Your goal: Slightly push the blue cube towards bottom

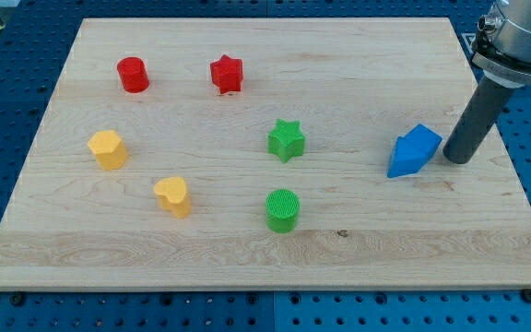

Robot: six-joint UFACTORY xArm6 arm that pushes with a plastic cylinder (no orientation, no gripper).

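- Wooden board (247, 249): blue cube (414, 150) sits at the view's right, open wood below it down to the bottom edge
- My tip (457, 160): bare rod, nothing to clamp, just right of the cube, barely apart
- Judgement: push toward the bottom not begun; tip must get above the cube

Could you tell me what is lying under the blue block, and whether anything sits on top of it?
The blue block rests on the wooden board; nothing sits on it. The board beneath it is hidden. My tip stands just to its right.
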